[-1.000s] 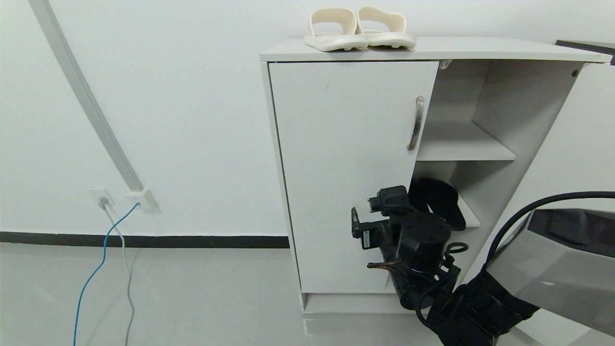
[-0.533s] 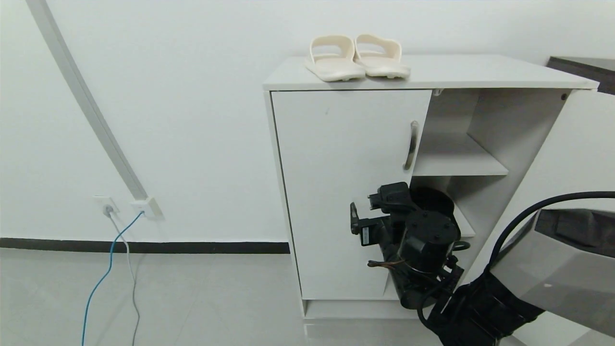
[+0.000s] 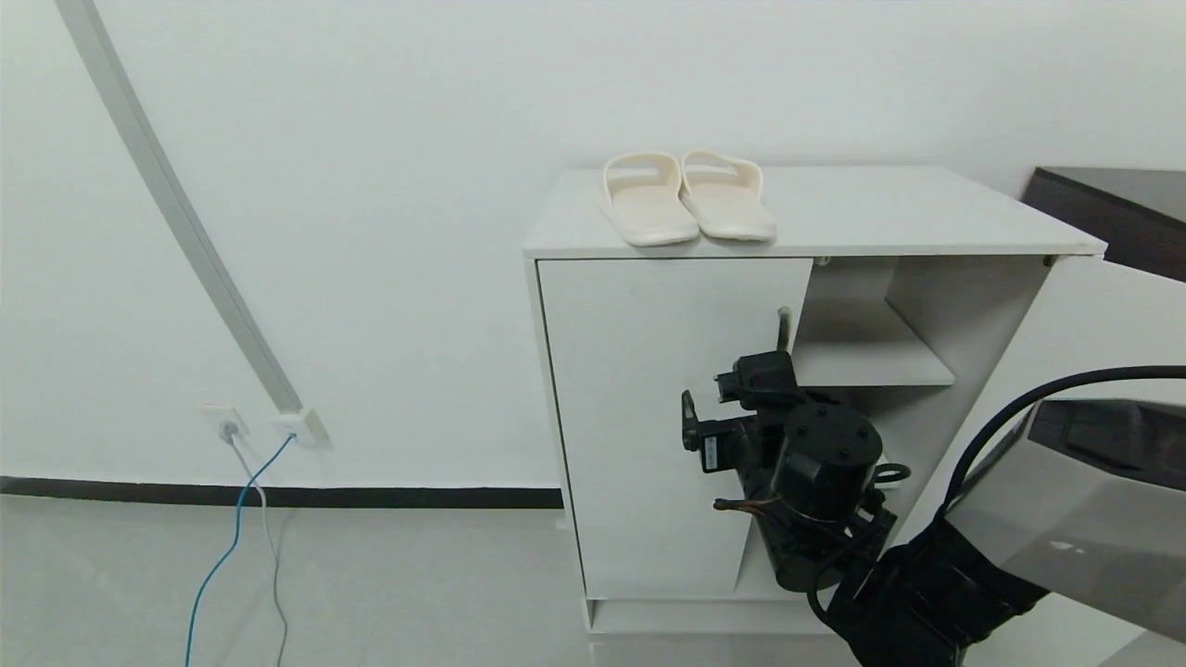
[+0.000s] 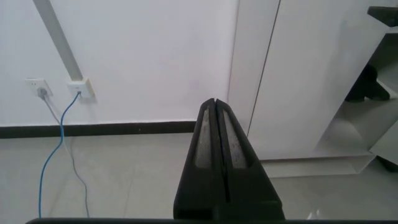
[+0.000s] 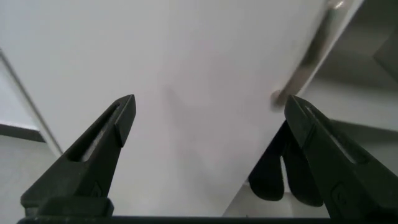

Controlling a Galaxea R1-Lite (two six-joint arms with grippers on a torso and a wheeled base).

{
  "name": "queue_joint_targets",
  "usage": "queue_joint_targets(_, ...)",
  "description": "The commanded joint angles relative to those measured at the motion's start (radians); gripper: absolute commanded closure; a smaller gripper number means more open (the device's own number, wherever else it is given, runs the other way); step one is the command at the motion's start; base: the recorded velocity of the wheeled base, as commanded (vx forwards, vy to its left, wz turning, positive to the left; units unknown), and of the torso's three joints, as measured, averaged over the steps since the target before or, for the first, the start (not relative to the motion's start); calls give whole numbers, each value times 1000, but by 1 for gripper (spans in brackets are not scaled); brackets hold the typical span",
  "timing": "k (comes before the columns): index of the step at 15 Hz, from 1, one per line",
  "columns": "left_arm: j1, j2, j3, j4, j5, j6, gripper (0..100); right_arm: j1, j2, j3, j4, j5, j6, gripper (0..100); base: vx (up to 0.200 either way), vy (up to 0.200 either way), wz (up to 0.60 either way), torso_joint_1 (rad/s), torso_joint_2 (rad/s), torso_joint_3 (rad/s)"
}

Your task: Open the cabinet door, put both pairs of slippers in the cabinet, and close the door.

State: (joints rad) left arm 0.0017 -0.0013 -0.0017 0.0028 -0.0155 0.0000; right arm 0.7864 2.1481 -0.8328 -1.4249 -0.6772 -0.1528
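Note:
A pair of cream slippers (image 3: 686, 196) lies side by side on top of the white cabinet (image 3: 880, 208). Its left door (image 3: 639, 371) is closed and its right door (image 3: 1093, 324) stands swung open, showing an inner shelf (image 3: 862, 366). A black pair of slippers (image 5: 283, 171) stands inside on a lower shelf, behind the left door's edge, and the black pair (image 4: 367, 84) also shows in the left wrist view. My right gripper (image 3: 718, 403) is open with nothing in it, close in front of the left door by the metal handle (image 5: 314, 46). My left gripper (image 4: 214, 130) is shut and holds nothing, off to the cabinet's left above the floor.
Two wall sockets with a blue and a grey cable (image 3: 232, 519) sit low on the wall left of the cabinet, under a slanting grey conduit (image 3: 167, 204). A dark piece of furniture (image 3: 1112, 208) stands right of the cabinet. Tiled floor lies open to the left.
The head camera has risen, so the cabinet sits lower in the picture and more of its top shows. My right gripper now stands higher against the door, by the handle's lower end.

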Motion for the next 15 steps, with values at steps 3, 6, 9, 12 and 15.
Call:
queue_joint_targets(3,0,1,0,0,0,0,100,-4,3,0,0,1,-1,0,0,0,0,160,-479,-326)
queue_joint_targets(6,0,1,0,0,0,-2,100,-4,3,0,0,1,-1,0,0,0,0,177,-491,-317)
queue_joint_targets(9,0,1,0,0,0,0,100,-7,3,1,0,2,-1,0,0,0,0,194,-518,-313)
queue_joint_targets(12,0,1,0,0,0,0,100,-7,3,0,0,2,1,0,0,0,0,216,-540,-323)
queue_joint_targets(15,0,1,0,0,2,-2,100,-7,3,9,0,4,2,0,0,0,0,235,-557,-323)
